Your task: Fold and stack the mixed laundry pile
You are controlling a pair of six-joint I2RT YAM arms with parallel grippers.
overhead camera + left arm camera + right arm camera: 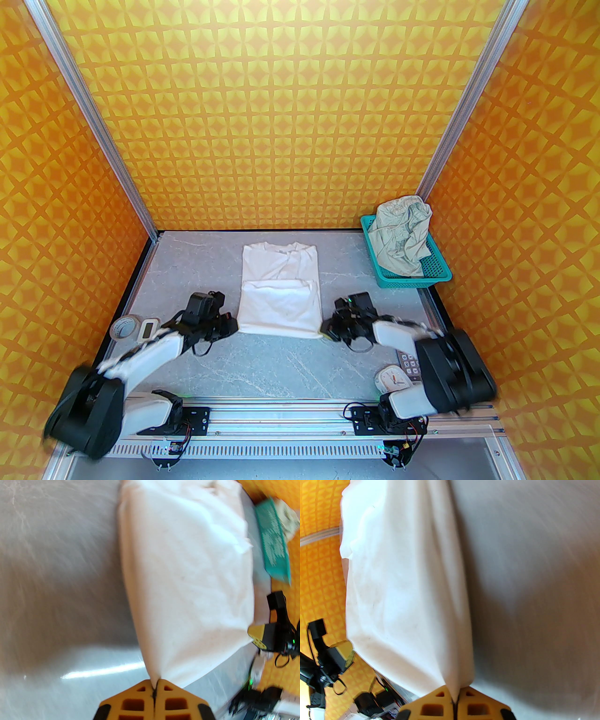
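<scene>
Left gripper: clamped on the near-left corner of the T-shirt.
Right gripper: clamped on its near-right corner.
Shorts: lay heaped in the basket.

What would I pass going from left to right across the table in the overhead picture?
A grey roll of tape, small white digital timer, left gripper, folded white cloth T-shirt, right gripper, teal plastic mesh basket.

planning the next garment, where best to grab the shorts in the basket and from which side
Probably the bunched ridge on top of the shorts, coming straight down from above. They lie crumpled in the teal basket, heaped higher than its rim, so the walls would block a sideways approach while the raised folds offer something to pinch.
</scene>
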